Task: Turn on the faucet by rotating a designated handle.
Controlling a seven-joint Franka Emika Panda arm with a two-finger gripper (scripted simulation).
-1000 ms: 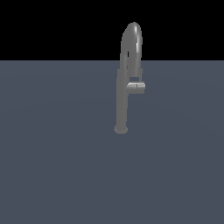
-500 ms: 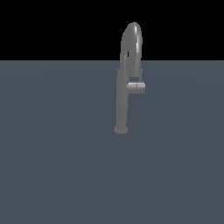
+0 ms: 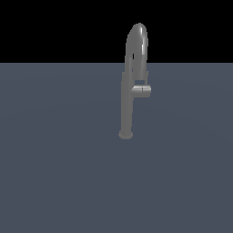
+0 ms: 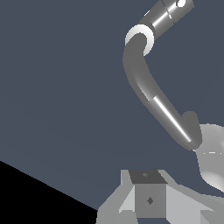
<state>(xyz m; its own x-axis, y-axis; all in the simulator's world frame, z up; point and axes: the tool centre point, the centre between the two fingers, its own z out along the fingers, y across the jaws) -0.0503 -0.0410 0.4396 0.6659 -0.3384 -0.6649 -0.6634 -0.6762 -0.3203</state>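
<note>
The faucet (image 3: 126, 107) stands upright on the grey floor, a slim grey column on a small round flange, with its arched spout (image 3: 137, 43) rising above. The handle (image 3: 142, 89) is a stubby horizontal cylinder sticking out of the column toward the exterior view's right. No arm or gripper shows in the exterior view. In the wrist view the faucet's curved spout (image 4: 146, 83) lies ahead of my gripper (image 4: 148, 186), apart from it. A short cylinder (image 4: 168, 13) beyond a pale ring may be the handle. Only the gripper's tip shows, and its opening is not readable.
A flat dark grey floor (image 3: 54, 173) spreads all around the faucet. A pale rounded shape (image 4: 210, 157) sits at the wrist view's edge beside the spout's end; I cannot tell what it is.
</note>
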